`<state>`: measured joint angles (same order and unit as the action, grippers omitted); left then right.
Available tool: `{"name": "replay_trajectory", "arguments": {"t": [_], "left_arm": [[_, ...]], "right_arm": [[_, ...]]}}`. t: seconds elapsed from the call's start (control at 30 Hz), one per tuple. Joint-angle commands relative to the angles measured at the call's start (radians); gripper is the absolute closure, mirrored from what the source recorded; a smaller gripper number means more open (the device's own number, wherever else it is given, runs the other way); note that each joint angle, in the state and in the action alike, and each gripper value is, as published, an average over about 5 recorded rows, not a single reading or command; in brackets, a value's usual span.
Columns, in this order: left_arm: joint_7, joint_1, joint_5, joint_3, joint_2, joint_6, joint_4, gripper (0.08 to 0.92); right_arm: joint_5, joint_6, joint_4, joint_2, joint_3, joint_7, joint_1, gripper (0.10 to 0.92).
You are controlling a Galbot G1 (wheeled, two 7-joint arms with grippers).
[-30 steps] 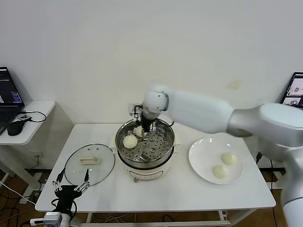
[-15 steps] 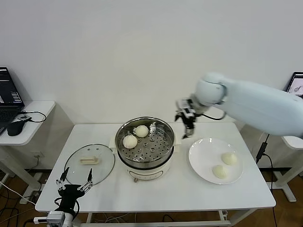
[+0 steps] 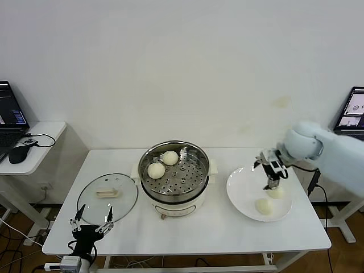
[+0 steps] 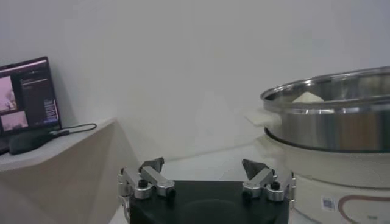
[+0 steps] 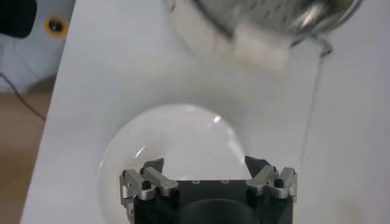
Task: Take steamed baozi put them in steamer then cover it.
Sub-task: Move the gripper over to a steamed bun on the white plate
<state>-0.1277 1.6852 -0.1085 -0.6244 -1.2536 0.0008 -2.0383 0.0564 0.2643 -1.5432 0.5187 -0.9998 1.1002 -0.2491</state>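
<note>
Head view: my right claw (image 3: 273, 181), spread and empty, hides part of one baozi (image 3: 277, 193) on the plate (image 3: 242, 193). Two sit in the steamer (image 3: 174, 170); cover (image 3: 107, 196) on the white tabletop (image 3: 216, 227). Left wrist: left claw (image 4: 204, 176) spread, steamer cut off. Right wrist: plate half hidden.

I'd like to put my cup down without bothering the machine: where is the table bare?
Bare tabletop runs along the near edge, between the steamer and the white plate. The far left corner behind the glass cover is free too. Avoid the plate, where the right end effector hangs open over the baozi, and the near left corner by the left end effector.
</note>
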Motion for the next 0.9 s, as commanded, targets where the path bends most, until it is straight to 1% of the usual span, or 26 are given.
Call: {"name": "replay_trajectory", "arguments": {"t": [0.03,0.37,0.9], "left_arm": [[0.0,0.004,0.008,-0.003,-0.003,0.001,0.002,0.177],[0.0,0.016,0.013,-0.014,-0.009,0.0,0.002,0.177],[0.0,0.018,0.013,-0.021,-0.013,-0.001,0.005,0.177]], "right_arm": [[0.119,-0.053,0.063,-0.064,0.177,-0.001,0.296,0.203],[0.13,-0.076,0.187,0.038,0.257,-0.041,0.402,0.203],[0.136,-0.041,0.268,0.141,0.29,-0.08,0.426,0.203]]}}
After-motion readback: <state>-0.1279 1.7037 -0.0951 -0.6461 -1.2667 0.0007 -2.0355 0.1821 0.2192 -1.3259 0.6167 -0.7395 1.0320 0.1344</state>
